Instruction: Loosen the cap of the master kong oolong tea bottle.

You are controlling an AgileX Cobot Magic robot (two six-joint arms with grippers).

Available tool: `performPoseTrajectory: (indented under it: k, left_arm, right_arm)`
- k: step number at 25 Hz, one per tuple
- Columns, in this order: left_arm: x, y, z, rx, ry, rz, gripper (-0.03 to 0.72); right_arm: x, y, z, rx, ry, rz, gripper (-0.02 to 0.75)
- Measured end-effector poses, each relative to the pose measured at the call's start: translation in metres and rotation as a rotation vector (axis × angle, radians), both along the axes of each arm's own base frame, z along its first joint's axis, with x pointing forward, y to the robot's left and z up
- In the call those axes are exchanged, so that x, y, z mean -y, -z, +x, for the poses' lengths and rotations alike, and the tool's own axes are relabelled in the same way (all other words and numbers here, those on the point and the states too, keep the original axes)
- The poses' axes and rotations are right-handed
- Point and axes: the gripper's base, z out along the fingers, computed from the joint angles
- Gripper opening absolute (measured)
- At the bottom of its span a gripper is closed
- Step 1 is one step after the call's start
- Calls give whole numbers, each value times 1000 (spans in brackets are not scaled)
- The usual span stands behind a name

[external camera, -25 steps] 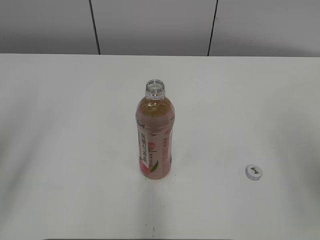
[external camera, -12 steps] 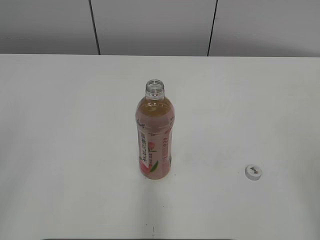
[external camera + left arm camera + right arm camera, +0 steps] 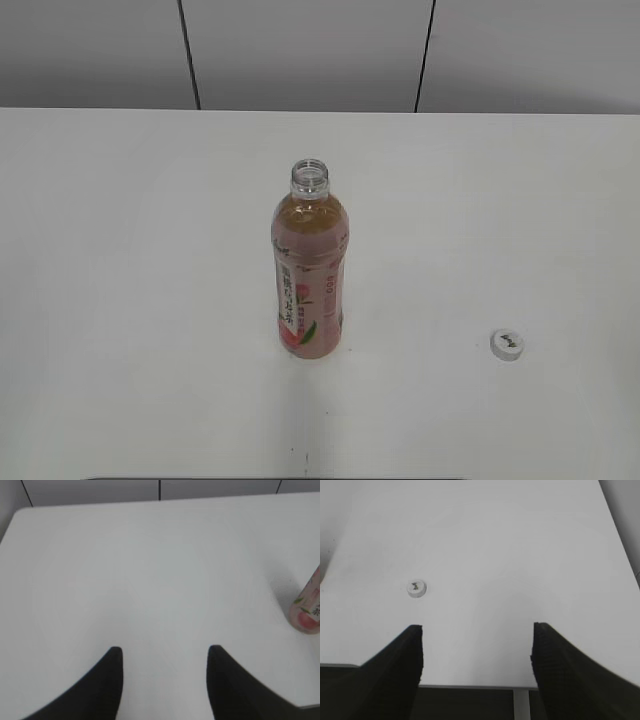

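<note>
The master kong oolong tea bottle [image 3: 309, 270] stands upright mid-table with its neck open and no cap on it. Its base also shows at the right edge of the left wrist view [image 3: 306, 611]. The small white cap [image 3: 508, 344] lies flat on the table to the bottle's right, and shows in the right wrist view [image 3: 417, 588]. My left gripper [image 3: 164, 652] is open and empty, well left of the bottle. My right gripper [image 3: 476, 630] is open and empty over the table's near edge, back from the cap. Neither gripper shows in the exterior view.
The white table [image 3: 120, 260] runs back to a grey panelled wall [image 3: 300, 50]. The table's front edge [image 3: 470, 686] and a white leg show below my right gripper.
</note>
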Motion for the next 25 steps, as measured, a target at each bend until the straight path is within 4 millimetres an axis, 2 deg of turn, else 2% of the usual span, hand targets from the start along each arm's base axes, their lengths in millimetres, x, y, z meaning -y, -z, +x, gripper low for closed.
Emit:
performPoseTrajectory:
  k: [5,18,25]
  left_arm:
    - [0,1,-19,107,11,5,334]
    - [0,1,-20,107,17,6,324]
    - [0,1,-20,107,17,6,279]
  right_arm:
    - [2,0,-10,70,3,5,504]
    - [2,0,-10,70,4,3,503]
    - [2,0,-10,70,4,3,503]
